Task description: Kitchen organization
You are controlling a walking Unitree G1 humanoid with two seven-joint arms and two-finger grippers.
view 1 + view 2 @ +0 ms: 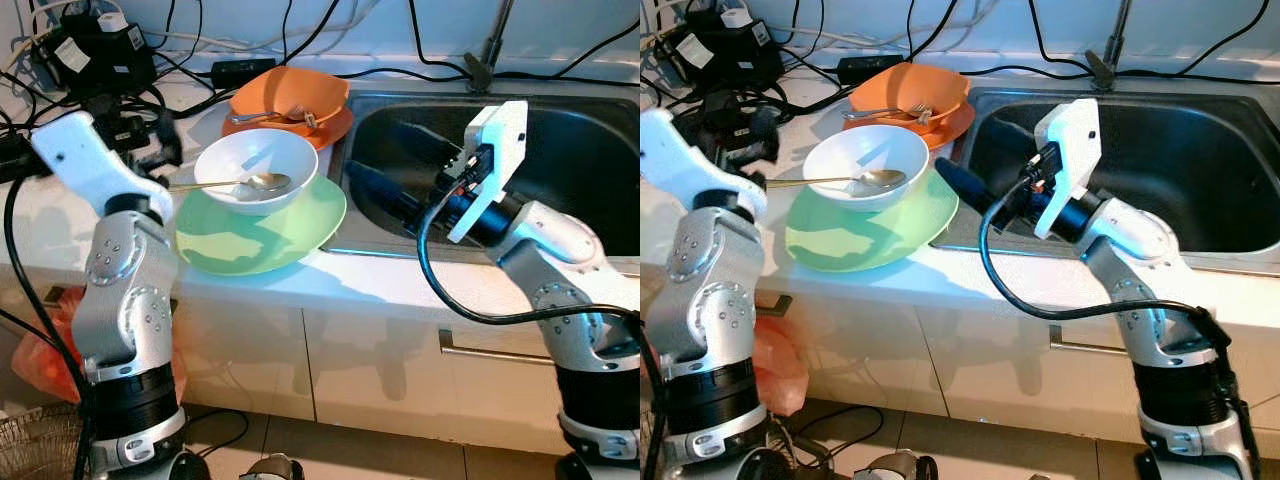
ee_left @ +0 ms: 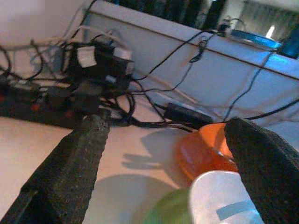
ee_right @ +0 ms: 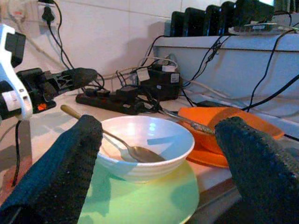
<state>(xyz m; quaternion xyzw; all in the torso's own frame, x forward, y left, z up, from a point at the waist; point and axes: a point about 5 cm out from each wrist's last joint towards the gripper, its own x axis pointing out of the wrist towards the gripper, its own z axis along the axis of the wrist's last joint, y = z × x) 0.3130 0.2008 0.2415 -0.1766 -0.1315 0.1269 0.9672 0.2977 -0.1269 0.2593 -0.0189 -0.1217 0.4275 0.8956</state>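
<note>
White bowl (image 3: pixel 147 144) with its spoon (image 3: pixel 126 147) sits framed between the right gripper (image 1: pixel 975 195)'s wide-open, empty jaws, left gripper (image 2: pixel 177 158) likewise spread and empty, and a hasty closure could tip the spoon

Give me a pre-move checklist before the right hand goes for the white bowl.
1. Right hand open: ok, fingers spread wide, holding nothing.
2. Right hand lined up: ok, over the sink edge, aimed at the white bowl.
3. Bowl seated: ok, it rests on the green plate.
4. Bowl empty: not ok, a spoon lies in it, handle sticking out over the rim.
5. Left hand clear: ok, open, left of the bowl near the cables.
6. Orange bowl apart from the white one: ok, it sits on its own orange plate.
</note>
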